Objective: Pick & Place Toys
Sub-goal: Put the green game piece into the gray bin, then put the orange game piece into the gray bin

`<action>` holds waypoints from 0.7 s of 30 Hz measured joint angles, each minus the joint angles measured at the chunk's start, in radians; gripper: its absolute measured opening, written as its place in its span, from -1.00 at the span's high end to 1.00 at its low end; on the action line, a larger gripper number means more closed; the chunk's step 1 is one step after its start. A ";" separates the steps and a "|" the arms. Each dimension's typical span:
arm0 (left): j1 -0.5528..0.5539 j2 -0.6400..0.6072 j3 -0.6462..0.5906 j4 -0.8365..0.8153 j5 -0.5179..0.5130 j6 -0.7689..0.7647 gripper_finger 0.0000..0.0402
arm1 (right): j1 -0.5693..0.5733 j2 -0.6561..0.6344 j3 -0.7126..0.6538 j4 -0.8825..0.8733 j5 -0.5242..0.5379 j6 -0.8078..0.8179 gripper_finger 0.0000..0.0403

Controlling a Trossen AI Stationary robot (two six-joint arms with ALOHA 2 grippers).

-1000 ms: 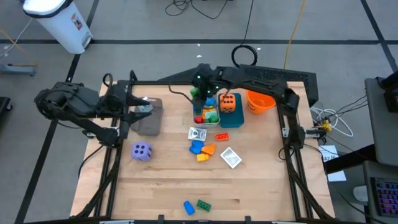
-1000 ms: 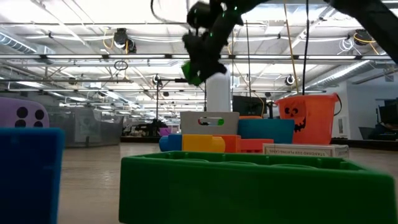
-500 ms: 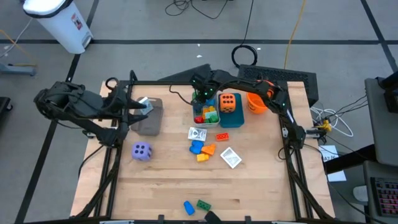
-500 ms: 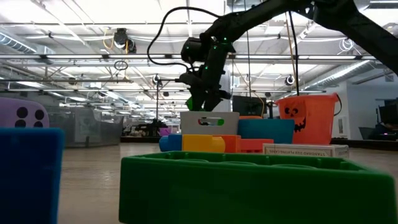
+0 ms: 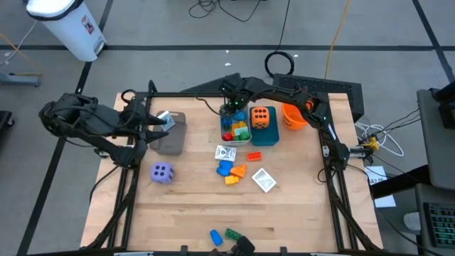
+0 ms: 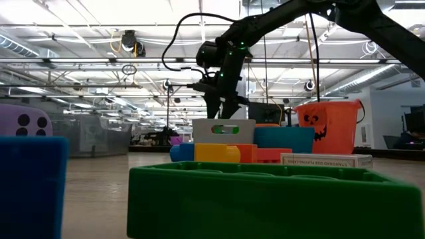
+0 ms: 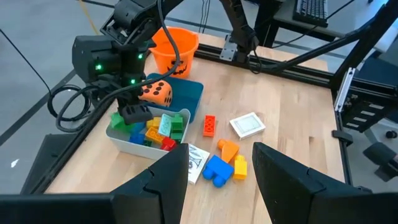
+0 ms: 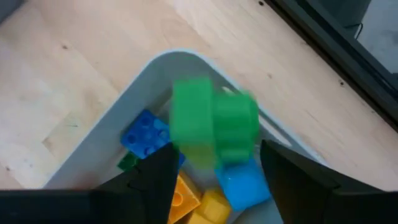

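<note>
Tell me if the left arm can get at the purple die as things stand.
Probably yes. The purple die sits alone on bare wood on the left arm's side, nothing on or against it, and the left gripper is part open and empty over the dark grey bin just behind it.

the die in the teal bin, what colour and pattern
Orange die with black dots, lying in the teal bin; the left wrist view shows it best.
</note>
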 joint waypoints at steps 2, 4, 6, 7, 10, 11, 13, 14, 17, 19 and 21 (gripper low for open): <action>0.000 0.000 0.000 0.000 0.000 0.000 0.07 | 0.001 0.000 0.000 0.003 -0.001 0.003 -0.16; 0.000 0.000 0.000 -0.004 0.000 0.000 0.07 | 0.002 0.000 0.000 0.004 -0.001 0.003 -0.19; 0.000 0.000 0.000 -0.013 0.000 0.000 0.07 | 0.002 -0.008 -0.001 -0.005 -0.010 0.003 -0.21; 0.000 0.000 0.000 -0.019 0.000 -0.001 0.07 | 0.002 -0.016 -0.001 -0.007 -0.023 0.003 -0.21; 0.000 0.000 0.000 -0.052 0.000 -0.023 0.07 | 0.001 -0.057 -0.001 0.007 -0.027 0.003 -0.20; 0.000 0.000 0.000 -0.067 0.000 -0.031 0.07 | 0.001 -0.073 -0.001 0.013 -0.028 0.003 -0.19; 0.000 0.000 0.000 -0.095 -0.001 -0.053 0.07 | 0.001 -0.115 -0.001 0.032 -0.028 0.003 -0.18; 0.000 0.000 0.000 -0.107 0.000 -0.064 0.07 | 0.004 -0.135 -0.001 0.049 -0.028 0.003 -0.18; -0.004 0.000 0.000 -0.130 0.000 -0.097 0.07 | 0.016 -0.207 -0.001 0.091 -0.058 0.019 -0.17; -0.015 0.000 0.000 -0.142 0.009 -0.105 0.07 | 0.032 -0.254 -0.001 0.120 -0.094 0.039 -0.17; -0.030 0.000 0.000 -0.150 0.019 -0.110 0.07 | 0.054 -0.300 -0.001 0.142 -0.109 0.066 -0.17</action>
